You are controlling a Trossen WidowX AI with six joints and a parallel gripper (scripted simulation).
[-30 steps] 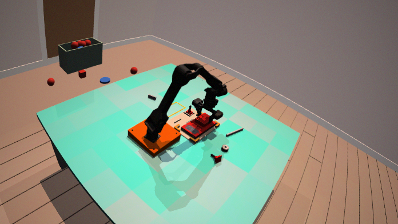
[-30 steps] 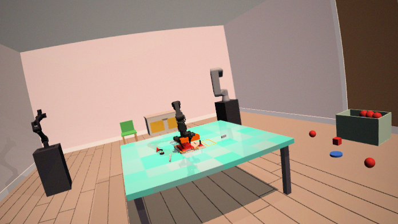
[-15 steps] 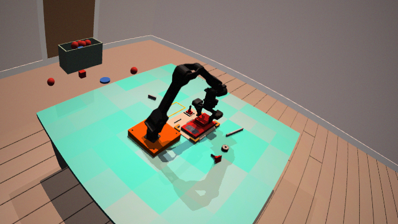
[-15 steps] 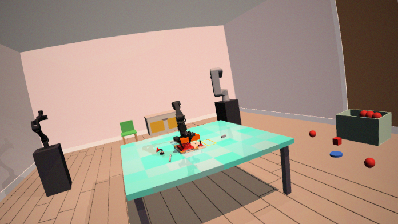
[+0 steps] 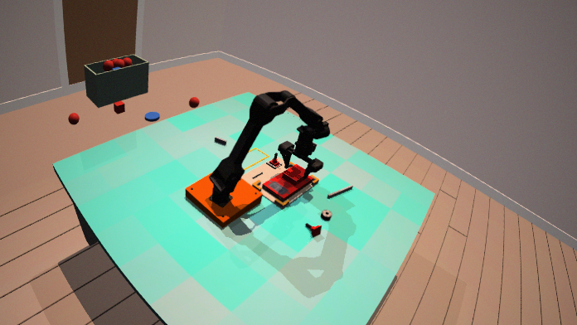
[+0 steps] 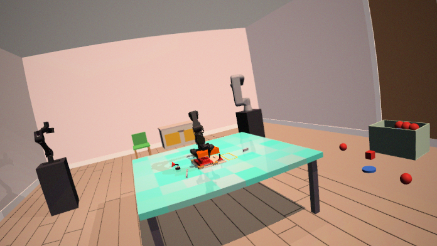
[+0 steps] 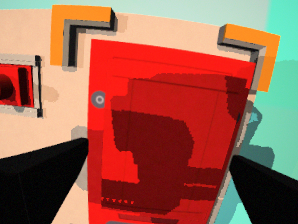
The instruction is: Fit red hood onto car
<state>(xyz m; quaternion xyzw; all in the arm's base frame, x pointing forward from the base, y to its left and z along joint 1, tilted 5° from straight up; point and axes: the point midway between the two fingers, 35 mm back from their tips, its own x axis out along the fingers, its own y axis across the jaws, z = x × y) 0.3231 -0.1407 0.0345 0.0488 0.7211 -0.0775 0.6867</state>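
Note:
The red hood (image 5: 295, 172) (image 7: 205, 130) lies over the deck of the red car chassis (image 5: 290, 191) in the jig with orange corner brackets (image 7: 82, 13) (image 5: 283, 203). It looks about level in the wrist view; its seating height is hard to tell. A grey ring with a pale centre (image 7: 99, 99) shows near the left edge of the red surface. The other pegs and holes cannot be made out, and the engine block is hidden. My gripper (image 5: 297, 171) (image 7: 161, 155) is open, its fingers on either side of the hood, with the left fingertip very close to the red edge.
A red piece with an upright post (image 5: 274, 162) (image 7: 17, 87) stands on the pale board beside the car. A thin rod (image 5: 340, 191), a grey ring part (image 5: 327, 215) and a red T-shaped piece (image 5: 315, 230) lie nearby. A dark block (image 5: 220, 141) lies farther off.

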